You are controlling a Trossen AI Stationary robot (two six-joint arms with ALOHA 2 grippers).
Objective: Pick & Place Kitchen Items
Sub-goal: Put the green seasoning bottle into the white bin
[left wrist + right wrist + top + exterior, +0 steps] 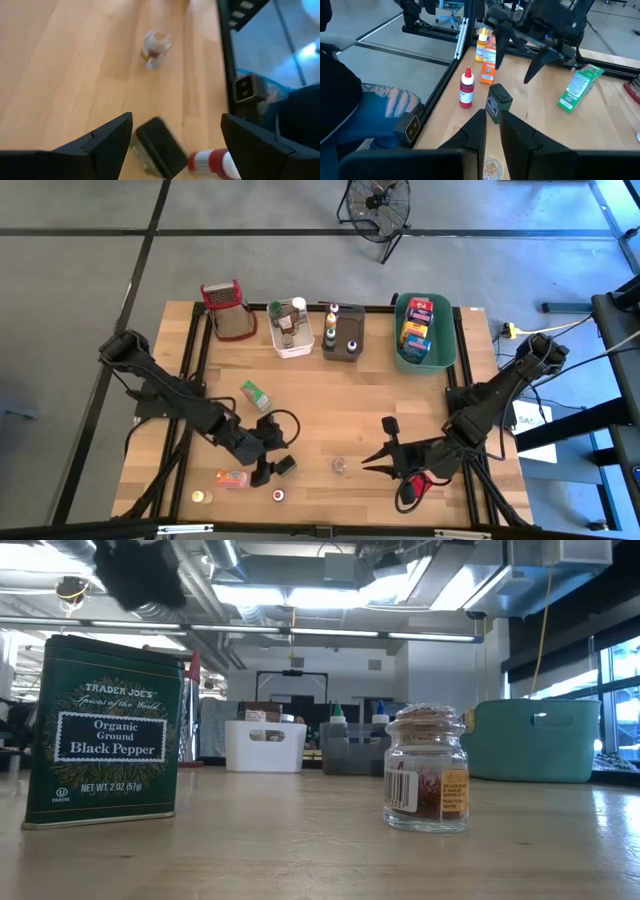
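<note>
With our left gripper (268,468) spread wide above the pepper tin (284,465) near the table's (320,410) front edge, we should center the tin between both fingers before closing, while our right gripper (378,457) waits nearly closed, empty.

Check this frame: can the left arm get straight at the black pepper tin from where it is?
Probably yes. The left gripper hangs open right over the black pepper tin, which stands upright with bare wood around it; the red-capped bottle stands clear of it.
</note>
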